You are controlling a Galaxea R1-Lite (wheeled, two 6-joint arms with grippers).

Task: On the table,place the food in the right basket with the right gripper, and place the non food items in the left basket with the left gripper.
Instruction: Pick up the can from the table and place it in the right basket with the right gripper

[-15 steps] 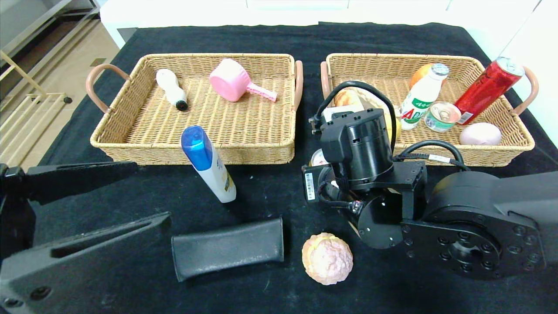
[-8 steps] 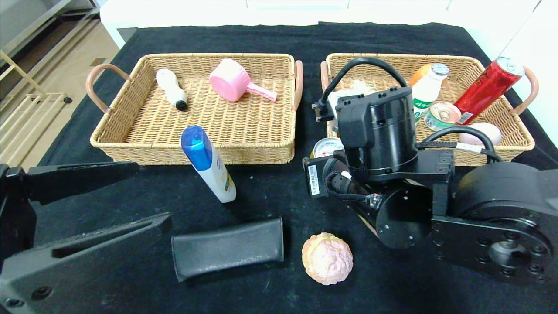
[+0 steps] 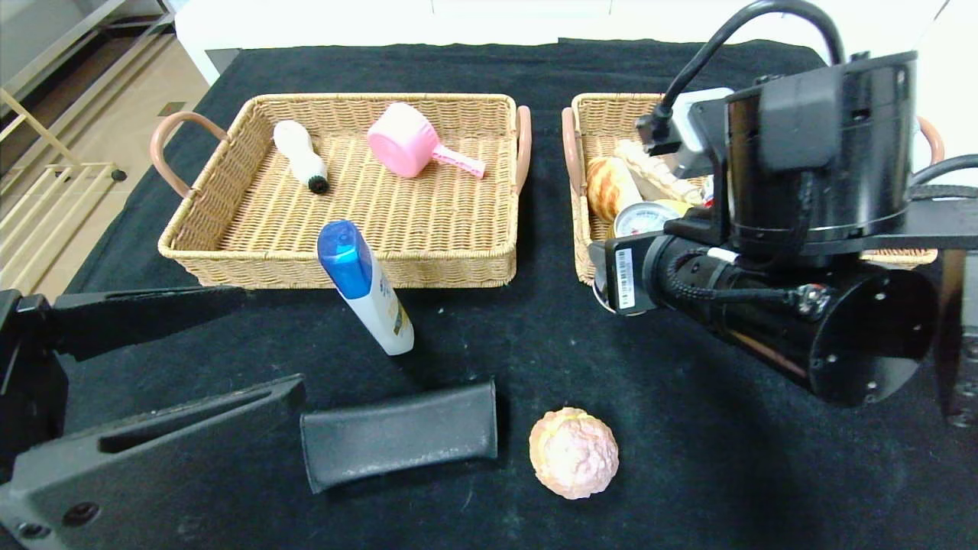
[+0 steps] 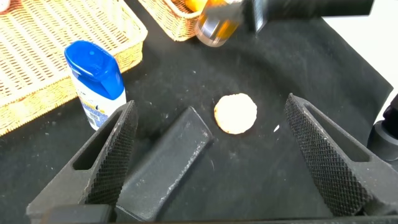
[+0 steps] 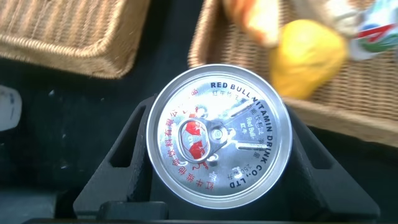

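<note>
Right claw [image 5: 217, 155] clamped on a drink can [image 5: 219, 144], both fingers against its sides; right wrist view shows the pull-tab top with red print, head view shows only the can's rim [image 3: 640, 220] behind the arm. Can sits raised in front of the near left corner of the right basket [image 3: 581, 260], still outside the rim. In that basket, four items seen: a bread roll [image 3: 607, 187], a long bread, a lemon [image 5: 308, 57] and part of a bottle; the rest hidden by the arm. Left claw [image 4: 214, 155] spread wide, holding nothing, low over the bench [image 3: 489, 321] near a black pouch [image 3: 399, 435]. Left basket [image 3: 229, 252] holds one brush [image 3: 302, 156] and one pink scoop [image 3: 409, 149]. On the open bench: one blue-capped bottle [image 3: 367, 286], one pouch, one pastry [image 3: 574, 452], all apart.
</note>
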